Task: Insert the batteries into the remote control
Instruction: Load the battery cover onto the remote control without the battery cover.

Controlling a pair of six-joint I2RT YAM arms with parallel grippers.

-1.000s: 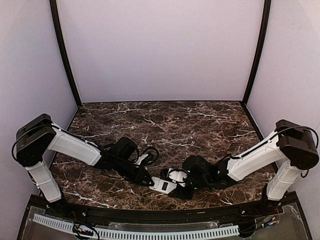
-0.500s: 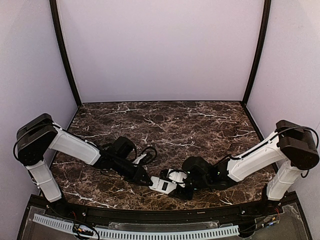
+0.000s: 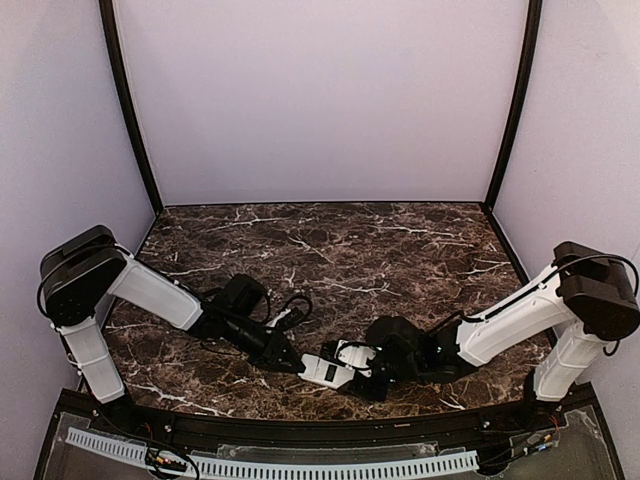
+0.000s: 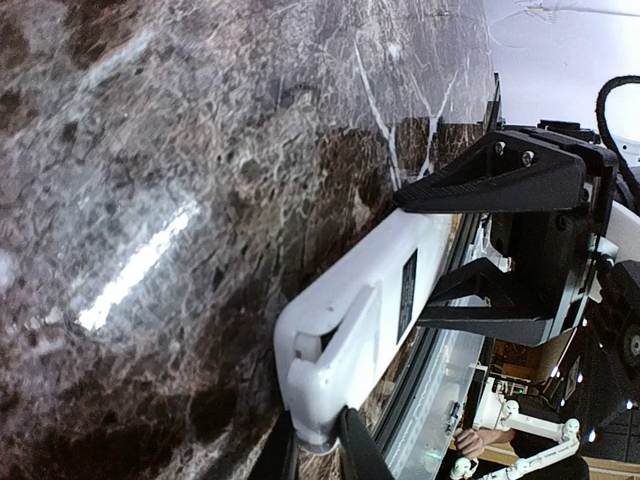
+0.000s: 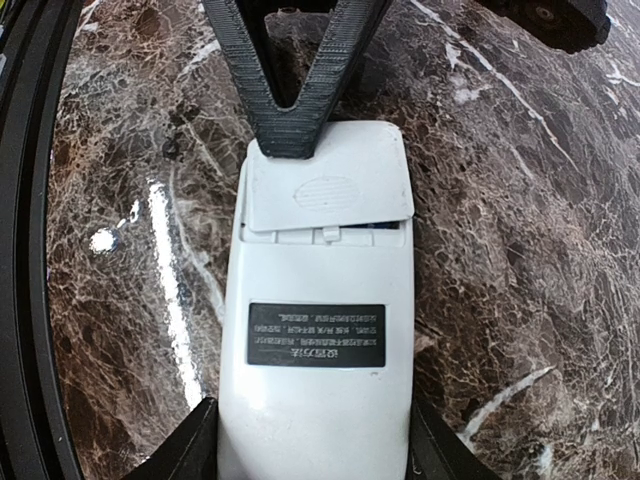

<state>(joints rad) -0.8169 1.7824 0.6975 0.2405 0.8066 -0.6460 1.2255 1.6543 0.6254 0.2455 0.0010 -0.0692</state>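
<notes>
The remote control (image 5: 315,335) lies back up on the marble table (image 5: 520,250), near its front edge, between the 2 arms. The right gripper (image 5: 315,445) grasps it by both long sides. The left gripper (image 5: 290,135), fingers nearly closed, touches the end of the battery cover (image 5: 330,190). A bluish sliver under the cover's edge may be the batteries (image 5: 378,227).

The table (image 3: 350,240) is gleaming like polished dark marble; the remote control (image 5: 315,400) is showing smooth, matt white plastic.
</notes>
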